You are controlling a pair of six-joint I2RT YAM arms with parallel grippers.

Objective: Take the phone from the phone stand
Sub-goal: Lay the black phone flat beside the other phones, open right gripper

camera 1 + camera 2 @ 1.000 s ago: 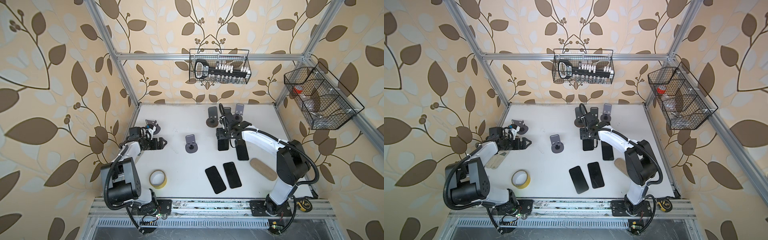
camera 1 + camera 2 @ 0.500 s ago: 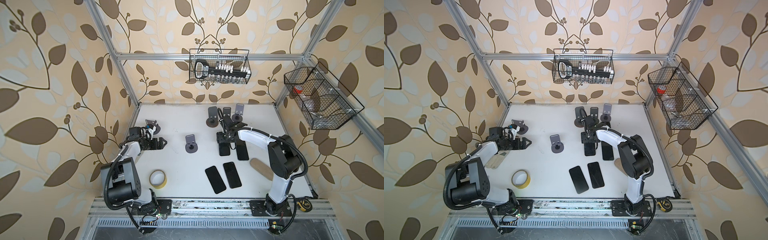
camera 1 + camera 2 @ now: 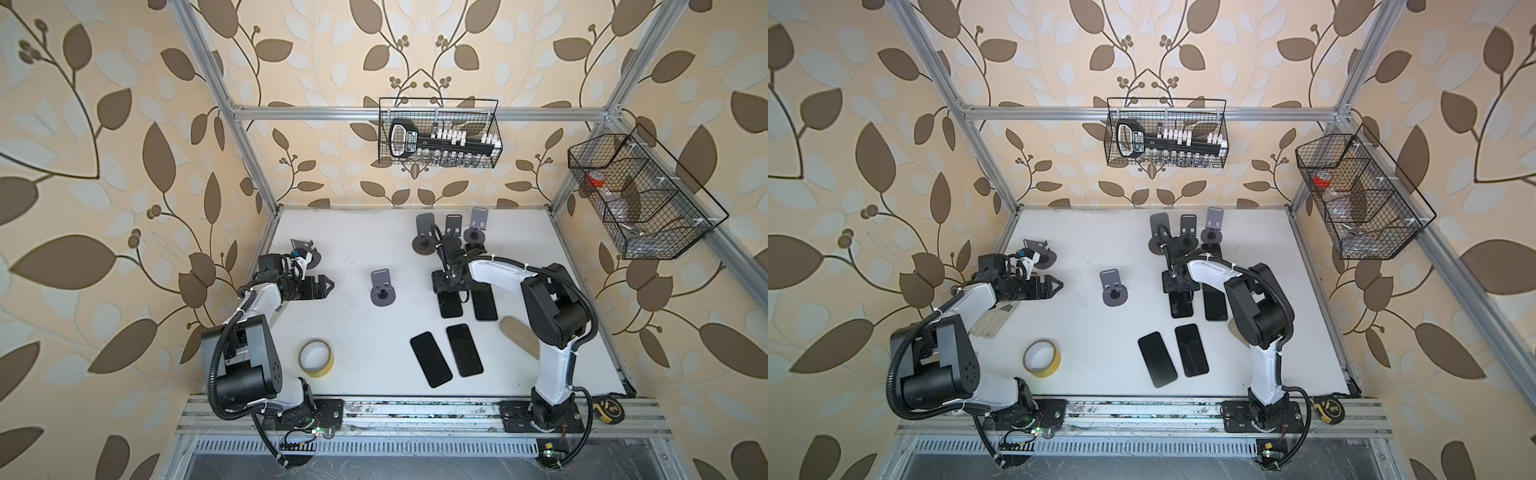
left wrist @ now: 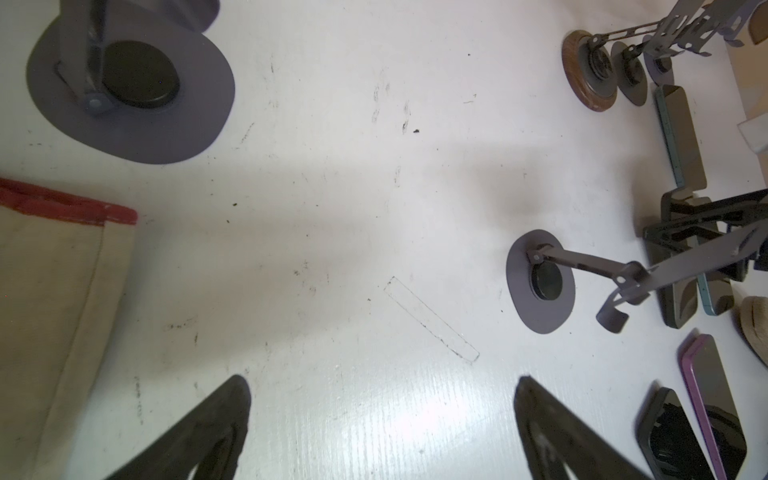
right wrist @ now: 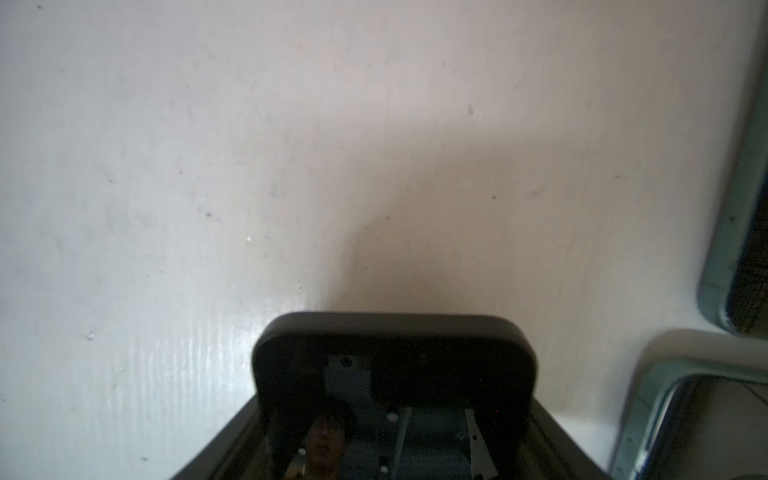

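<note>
Right of centre in a top view, the right gripper is clamped on the upper end of a dark phone. This phone lies low over the white table, below the row of stands and just beside a second phone. At the left, the left gripper hangs with its fingers spread wide.

Both top views bright, edges bowed, right wrist view dim, blurred, glare patch on table.
</note>
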